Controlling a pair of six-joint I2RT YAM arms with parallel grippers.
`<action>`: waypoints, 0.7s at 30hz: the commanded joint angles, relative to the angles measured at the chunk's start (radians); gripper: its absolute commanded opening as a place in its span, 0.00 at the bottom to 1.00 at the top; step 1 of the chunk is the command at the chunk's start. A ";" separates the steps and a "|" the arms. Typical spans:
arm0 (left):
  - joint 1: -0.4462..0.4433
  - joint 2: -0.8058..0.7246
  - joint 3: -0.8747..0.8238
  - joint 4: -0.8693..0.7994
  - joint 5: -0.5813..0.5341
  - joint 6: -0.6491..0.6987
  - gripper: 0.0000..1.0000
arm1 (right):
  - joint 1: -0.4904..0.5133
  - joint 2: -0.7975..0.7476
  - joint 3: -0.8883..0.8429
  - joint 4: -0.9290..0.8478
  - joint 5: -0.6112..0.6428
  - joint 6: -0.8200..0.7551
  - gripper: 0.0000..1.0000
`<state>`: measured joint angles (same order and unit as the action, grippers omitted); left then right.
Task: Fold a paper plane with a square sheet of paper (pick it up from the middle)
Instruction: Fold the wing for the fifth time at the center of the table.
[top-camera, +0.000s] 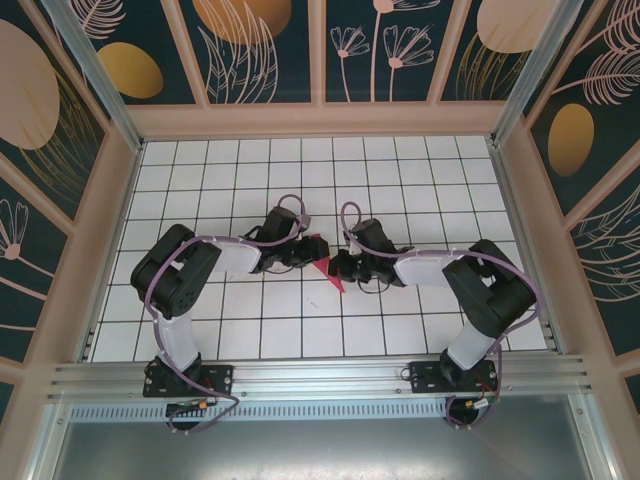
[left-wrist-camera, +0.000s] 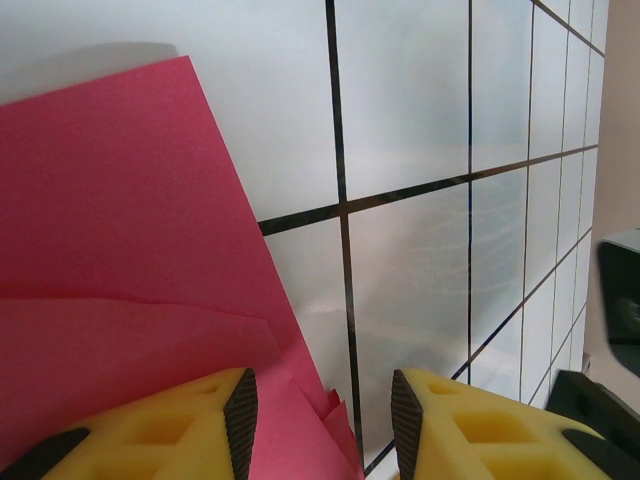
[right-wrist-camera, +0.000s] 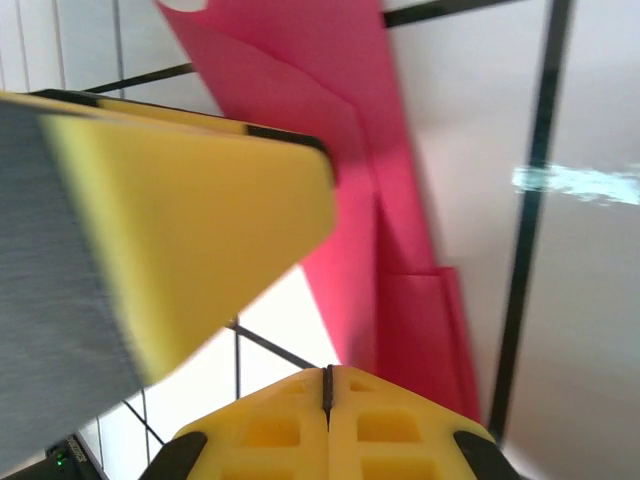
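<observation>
The folded pink paper (top-camera: 326, 262) sits mid-tabletop (top-camera: 400, 170). The left fingers (left-wrist-camera: 235, 425) stand half open, gripping nothing, with a paper corner in their gap. The right fingers (right-wrist-camera: 325, 392) are pressed together at its edge, seemingly pinching it.

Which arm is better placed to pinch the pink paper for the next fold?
Probably the left. The left gripper is open, and the folded pink paper already reaches in between its jaws. The right gripper seems to be pinching the paper's edge already, so it isn't free for a new pinch.
</observation>
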<state>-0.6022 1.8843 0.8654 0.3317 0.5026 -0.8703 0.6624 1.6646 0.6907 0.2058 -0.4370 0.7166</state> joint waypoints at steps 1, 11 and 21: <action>-0.002 0.042 0.012 -0.057 -0.016 0.033 0.43 | -0.022 0.026 -0.036 0.066 -0.076 0.017 0.01; -0.002 0.047 0.018 -0.069 -0.022 0.036 0.43 | -0.021 0.076 -0.071 0.060 -0.096 0.021 0.01; -0.002 0.044 0.017 -0.094 -0.046 0.037 0.44 | -0.024 -0.016 -0.087 -0.032 -0.080 0.007 0.00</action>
<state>-0.6022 1.8881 0.8795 0.3058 0.5076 -0.8639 0.6346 1.6966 0.6205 0.3012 -0.5171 0.7395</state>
